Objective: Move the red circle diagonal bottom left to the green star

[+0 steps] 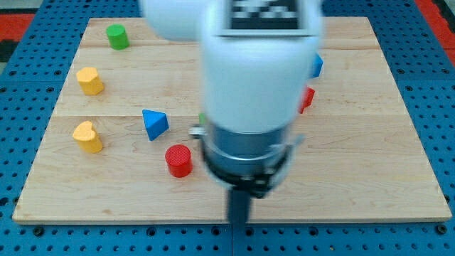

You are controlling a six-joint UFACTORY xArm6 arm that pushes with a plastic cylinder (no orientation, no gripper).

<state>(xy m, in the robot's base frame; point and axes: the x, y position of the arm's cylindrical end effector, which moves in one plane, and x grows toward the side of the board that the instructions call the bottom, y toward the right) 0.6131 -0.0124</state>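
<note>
Camera view showed the wooden worktop (398,142) with my arm's blurred white body filling the middle. At the view's left, a yellow block (90,80) sat above a yellow heart-shaped block (87,136), the two well apart. A green cylinder (117,36) stood near the view's top left corner. Further right lay a blue triangle (154,124), and just below and to the right of it stood the red circle (178,160), upright and touching nothing. A sliver of green (202,118) peeked out at the arm's left edge; I could not tell its shape. The rod (239,206) dropped from the arm's dark collar, just right of the red circle; my tip (239,223) sat at the worktop's bottom edge, below and right of that circle, apart from it. There was no gripper on the arm, only the rod. Right of the arm, part of a blue block (316,66) showed above part of a red block (307,99), both half hidden.
</note>
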